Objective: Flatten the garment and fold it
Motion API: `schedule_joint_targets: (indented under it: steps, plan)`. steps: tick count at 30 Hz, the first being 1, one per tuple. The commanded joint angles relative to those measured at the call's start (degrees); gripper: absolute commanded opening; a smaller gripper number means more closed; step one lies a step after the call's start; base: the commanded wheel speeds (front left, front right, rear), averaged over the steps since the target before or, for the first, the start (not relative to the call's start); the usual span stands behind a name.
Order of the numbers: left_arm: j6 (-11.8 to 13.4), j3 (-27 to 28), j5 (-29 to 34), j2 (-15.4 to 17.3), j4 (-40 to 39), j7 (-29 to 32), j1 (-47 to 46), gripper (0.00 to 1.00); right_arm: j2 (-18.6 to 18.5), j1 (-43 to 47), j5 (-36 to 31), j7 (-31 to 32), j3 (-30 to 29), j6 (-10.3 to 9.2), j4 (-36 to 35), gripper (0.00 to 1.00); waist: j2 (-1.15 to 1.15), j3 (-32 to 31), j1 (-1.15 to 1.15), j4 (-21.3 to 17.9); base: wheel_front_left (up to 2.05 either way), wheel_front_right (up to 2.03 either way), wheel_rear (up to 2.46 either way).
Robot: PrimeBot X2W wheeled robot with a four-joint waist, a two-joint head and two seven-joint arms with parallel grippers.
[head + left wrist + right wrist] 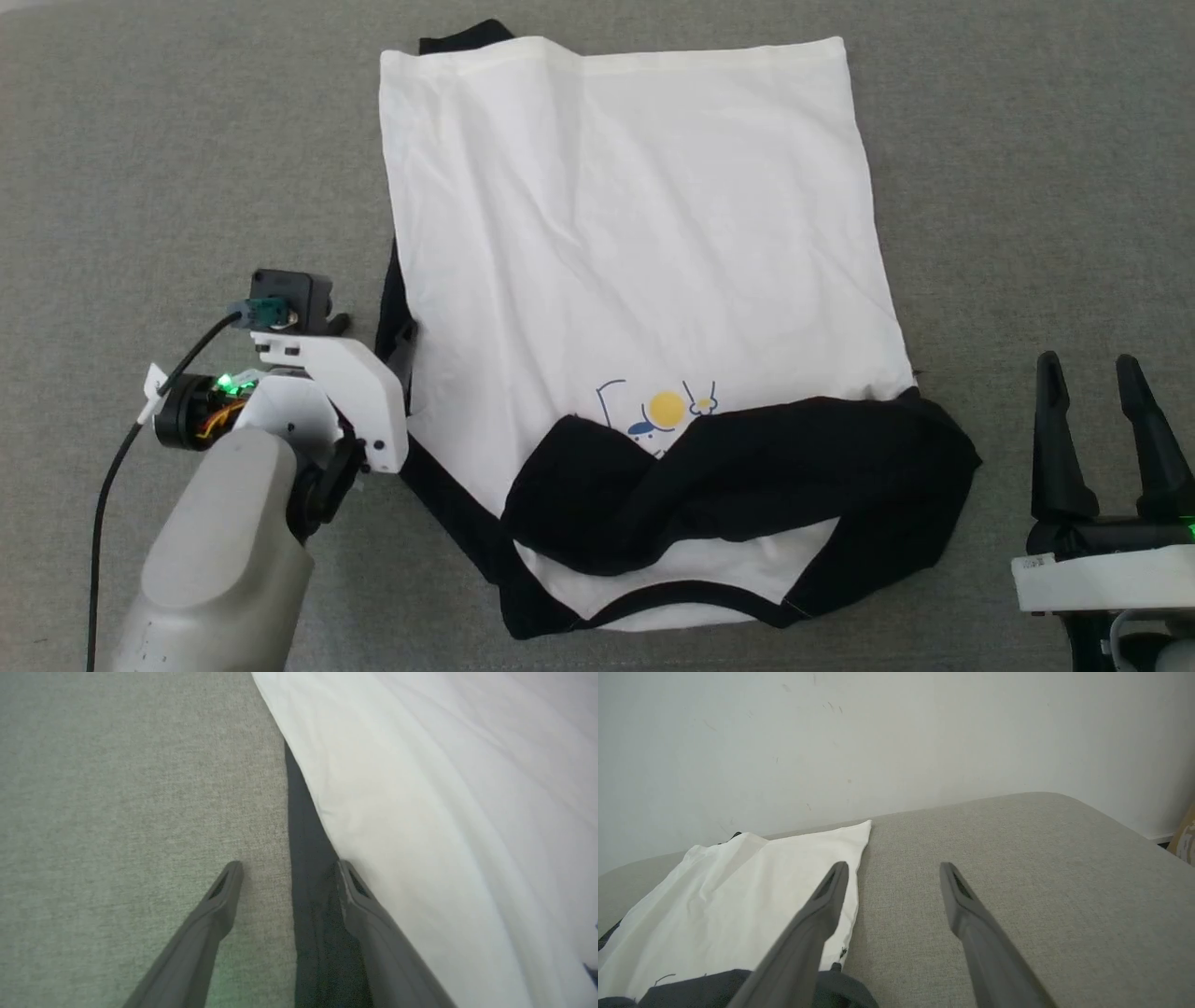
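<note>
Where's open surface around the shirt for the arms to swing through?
Bare grey surface runs right of the shirt, beyond the right end effector, and across the far-left side. Crowded: the shirt's left edge, where the left end effector sits open over the black strip.

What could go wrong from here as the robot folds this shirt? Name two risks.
1. The left gripper's open fingers straddle a black strip at the shirt's white edge; closing may pinch only that layer.
2. A black sleeve lies bunched over part of the print; folding now would probably trap that lump.
</note>
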Motion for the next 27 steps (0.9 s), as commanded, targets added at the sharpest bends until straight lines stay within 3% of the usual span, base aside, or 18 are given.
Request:
schedule_joint_targets:
  steps: [1, 8, 13, 17, 20, 21, 23, 24, 26, 27]
  plan:
    - [0.1, 0.2, -0.5, 0.4, 0.8, -0.2, -0.7, 1.0, 0.1, -0.5, -0.5, 0.1, -0.1, -0.04, -0.3, 1.0, 0.0, 0.1, 0.0, -0.1, 0.0, 0.0, 0.0]
    - [0.7, 0.0, -0.4, 0.9, 1.3, -0.2, -0.8, 1.0, 0.1, 0.0, -0.4, 0.2, 0.0, -0.04, 0.3, 1.0, 0.0, -0.3, 0.0, 0.2, 0.0, 0.0, 0.0]
    - [0.0, -0.9, -1.8, -0.8, 1.9, 1.2, -0.5, 1.0, 0.1, -0.1, -0.6, 0.4, 0.0, -0.04, 0.4, 1.0, 0.0, -0.6, 0.0, 0.7, 0.0, 0.0, 0.0]
    - [-0.2, -1.4, -2.1, -1.5, 3.0, 1.6, -1.3, 0.84, 0.1, -0.3, -0.9, 0.8, 0.0, -0.04, 0.2, 1.0, 0.0, -0.4, 0.0, 0.6, 0.0, 0.0, 0.0]
    - [-0.4, -1.6, -2.4, -1.6, 4.1, 2.1, -2.0, 0.82, 0.1, -0.4, -1.0, 1.0, -0.1, -0.04, 0.0, 1.0, 0.0, -0.2, 0.0, 0.2, 0.0, 0.0, 0.0]
    - [-0.4, -1.6, -2.5, -1.5, 4.4, 2.2, -2.2, 0.72, 0.1, -0.4, -1.1, 1.1, -0.2, -0.04, 0.0, 1.0, 0.0, -0.1, 0.0, 0.0, 0.0, 0.0, 0.0]
    - [-0.6, -1.7, -2.7, -1.5, 5.2, 2.7, -2.6, 0.43, 0.1, -0.4, -1.1, 1.1, -0.5, -0.04, -0.1, 1.0, 0.0, 0.1, 0.0, -0.3, 0.0, 0.0, 0.0]
    - [-0.6, -1.7, -2.7, -1.5, 5.2, 2.7, -2.6, 0.43, 0.1, -0.4, -1.1, 1.1, -0.5, -0.04, -0.1, 1.0, 0.0, 0.1, 0.0, -0.3, 0.0, 0.0, 0.0]
    - [-0.9, -1.8, -3.1, -1.4, 5.8, 3.1, -3.0, 0.11, 0.1, -0.3, -1.1, 1.1, -0.8, -0.04, -0.1, 1.0, 0.0, 0.2, 0.0, -0.6, 0.0, 0.0, 0.0]
    - [-1.4, -1.8, -3.5, -1.5, 6.2, 3.4, -3.1, 0.0, 0.1, -0.3, -1.1, 1.1, -1.0, -0.04, -0.1, 1.0, 0.0, 0.2, 0.0, -0.8, 0.0, 0.0, 0.0]
